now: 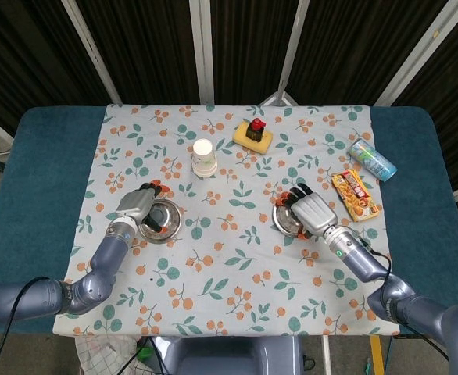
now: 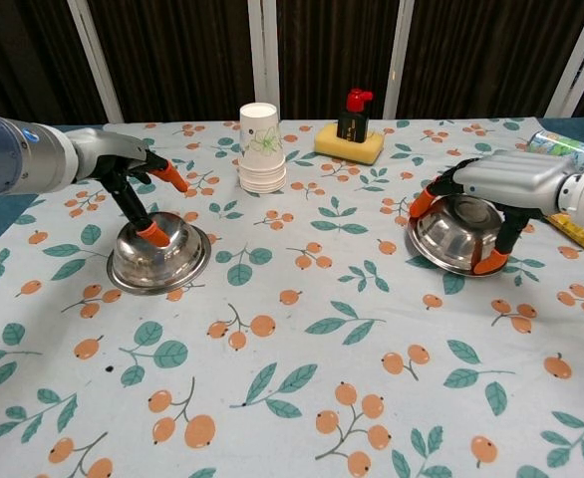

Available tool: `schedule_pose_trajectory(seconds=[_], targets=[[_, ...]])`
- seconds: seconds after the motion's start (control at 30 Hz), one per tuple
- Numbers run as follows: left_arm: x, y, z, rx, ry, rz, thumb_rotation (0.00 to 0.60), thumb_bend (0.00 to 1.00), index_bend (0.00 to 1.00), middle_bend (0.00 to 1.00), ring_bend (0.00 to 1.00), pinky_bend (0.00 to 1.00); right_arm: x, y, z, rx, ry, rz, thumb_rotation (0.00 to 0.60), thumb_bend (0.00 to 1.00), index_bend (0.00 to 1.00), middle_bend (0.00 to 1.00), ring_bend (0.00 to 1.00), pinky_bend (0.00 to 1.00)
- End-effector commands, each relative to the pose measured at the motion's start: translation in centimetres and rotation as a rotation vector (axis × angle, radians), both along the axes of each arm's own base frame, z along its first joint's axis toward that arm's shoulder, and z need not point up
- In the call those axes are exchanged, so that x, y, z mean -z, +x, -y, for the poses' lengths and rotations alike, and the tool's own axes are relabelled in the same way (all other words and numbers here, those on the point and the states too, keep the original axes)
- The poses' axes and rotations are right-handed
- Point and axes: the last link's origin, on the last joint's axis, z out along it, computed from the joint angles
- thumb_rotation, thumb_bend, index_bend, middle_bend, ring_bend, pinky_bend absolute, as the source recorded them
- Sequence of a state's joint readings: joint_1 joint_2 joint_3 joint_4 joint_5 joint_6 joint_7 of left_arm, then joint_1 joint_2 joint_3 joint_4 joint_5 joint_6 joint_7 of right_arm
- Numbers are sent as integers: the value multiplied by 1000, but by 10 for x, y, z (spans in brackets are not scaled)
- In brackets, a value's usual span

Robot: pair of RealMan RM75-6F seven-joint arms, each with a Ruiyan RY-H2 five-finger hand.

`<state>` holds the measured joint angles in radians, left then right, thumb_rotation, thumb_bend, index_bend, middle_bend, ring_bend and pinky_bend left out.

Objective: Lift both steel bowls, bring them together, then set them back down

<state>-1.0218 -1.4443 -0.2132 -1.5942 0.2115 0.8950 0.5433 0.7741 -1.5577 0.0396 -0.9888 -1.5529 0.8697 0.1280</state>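
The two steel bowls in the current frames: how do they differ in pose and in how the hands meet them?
The left steel bowl sits flat on the tablecloth, while the right steel bowl looks slightly tilted. The left hand has its fingers spread, one tip touching the left bowl; the right hand wraps its fingers around the right bowl. Both are shiny steel bowls of similar size, mouth down, apart on the cloth.

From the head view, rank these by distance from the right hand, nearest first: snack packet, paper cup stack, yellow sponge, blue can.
1. Snack packet, just beside the right hand, toward the table's right edge.
2. Blue can, beyond the packet, at the far right.
3. Yellow sponge, far side, near the middle.
4. Paper cup stack, far-left of the hand.
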Motion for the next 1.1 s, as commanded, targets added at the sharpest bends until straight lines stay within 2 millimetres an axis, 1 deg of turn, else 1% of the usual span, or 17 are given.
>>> schedule_pose_trajectory(seconds=[0.03,0.23,0.4,0.5,0.6,0.67,0.7,0.8,0.87,0.97,1.03,1.07,1.1], targets=[[-8,1,1,12,-4,-35,600,6,147,0,0,110,0,0,-1,36,11,2,600,110,197,65,76,62],[-22,10,1,42,43,3,600,0,123,0,0,87,0,0,-2,66,11,-31,600,98,102,1,34,41],[-40,16,3,73,86,60,600,0,111,0,0,80,-4,-2,-1,100,-8,-52,600,91,89,0,25,36],[-59,15,7,112,127,81,600,0,109,0,0,76,-19,0,6,127,-77,6,600,88,89,0,25,35],[-83,8,14,147,193,83,600,0,109,0,0,75,-43,-3,15,175,-168,101,600,87,89,0,25,35],[-104,-5,26,169,254,65,600,0,109,0,0,75,-69,-12,23,223,-252,178,600,86,89,0,25,35],[-110,-10,31,174,269,55,600,0,110,0,0,75,-78,-17,26,236,-281,193,600,86,89,0,25,36],[-140,-34,52,177,335,5,600,0,119,0,0,75,-112,-37,30,268,-372,207,600,86,99,0,27,35],[-158,-51,68,158,372,-15,600,0,128,0,0,75,-131,-52,29,286,-418,196,600,86,115,0,29,35],[-181,-74,91,134,417,-26,600,0,138,0,0,75,-149,-71,19,306,-446,169,600,85,123,0,30,35],[-192,-89,107,116,439,-35,600,0,139,0,0,75,-156,-79,10,298,-456,144,600,85,124,0,33,36],[-199,-100,120,100,451,-54,600,0,139,0,0,75,-160,-85,1,292,-466,122,600,85,124,0,40,36],[-202,-106,128,101,458,-57,600,0,139,0,0,75,-162,-87,-5,288,-468,116,600,85,124,0,47,36]])
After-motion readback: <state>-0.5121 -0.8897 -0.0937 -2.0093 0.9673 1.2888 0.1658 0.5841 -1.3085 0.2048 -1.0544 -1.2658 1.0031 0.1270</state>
